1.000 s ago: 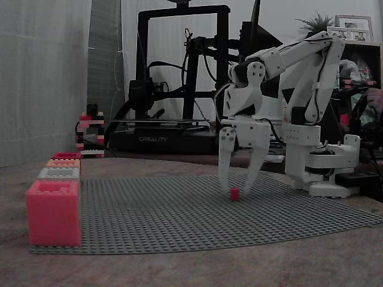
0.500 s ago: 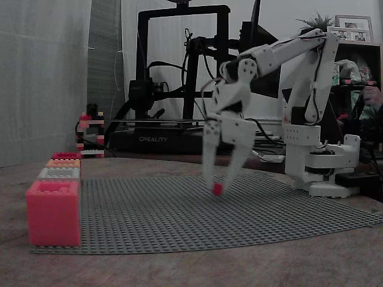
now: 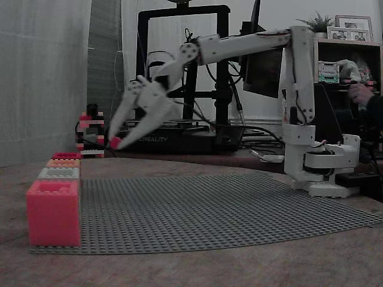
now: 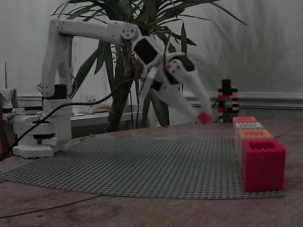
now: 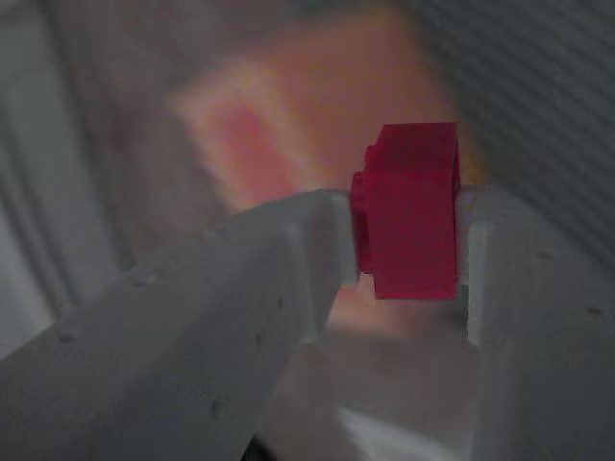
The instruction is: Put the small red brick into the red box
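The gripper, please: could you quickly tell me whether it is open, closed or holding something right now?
Gripper: closed on the small red brick, held between its fingertips, raised above the baseplate.

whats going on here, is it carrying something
Yes. The white arm's gripper is shut on the small red brick, held in the air above the grey baseplate near the row of boxes. The red box sits at one end of that row, with nothing dropped in yet as far as the views show.
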### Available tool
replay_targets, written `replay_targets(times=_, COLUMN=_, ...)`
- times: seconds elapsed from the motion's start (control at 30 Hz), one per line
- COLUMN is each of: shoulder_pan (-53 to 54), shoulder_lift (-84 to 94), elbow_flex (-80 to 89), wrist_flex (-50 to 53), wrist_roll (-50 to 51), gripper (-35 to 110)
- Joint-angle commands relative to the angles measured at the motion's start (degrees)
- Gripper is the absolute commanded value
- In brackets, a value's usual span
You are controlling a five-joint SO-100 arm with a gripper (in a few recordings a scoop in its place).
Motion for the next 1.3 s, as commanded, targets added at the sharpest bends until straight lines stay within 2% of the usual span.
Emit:
replay_targets(times=0.0, shoulder_pan=5.1, shoulder_lift=-2.6, elbow_flex=-10.9, wrist_flex=-4.7, wrist_roll=-1.8, gripper=0)
replay_targets(times=0.33, shoulder_pan=8.4, shoulder_lift=-16.1, elbow_flex=-22.6, wrist_flex=-18.0, wrist_roll=-5.7, gripper=0)
replay_targets(times=0.73, shoulder_pan=8.3, shoulder_lift=-23.3, elbow_flex=-25.6, wrist_flex=-25.8, wrist_roll=-7.2, gripper=2)
replay_targets(times=0.9, shoulder_pan=8.2, shoulder_lift=-23.8, elbow_flex=-25.4, wrist_flex=-25.1, wrist_roll=-4.9, gripper=16)
replay_targets(times=1.1, shoulder_pan=8.0, shoulder_lift=-23.7, elbow_flex=-25.1, wrist_flex=-25.0, wrist_roll=-5.3, gripper=15)
replay_targets(times=1.23, shoulder_pan=8.0, shoulder_lift=-20.0, elbow_flex=-21.9, wrist_flex=-24.9, wrist_roll=-5.3, gripper=0)
replay_targets(times=1.27, shoulder_pan=7.9, shoulder_lift=-17.8, elbow_flex=-20.2, wrist_flex=-24.3, wrist_roll=-4.6, gripper=0)
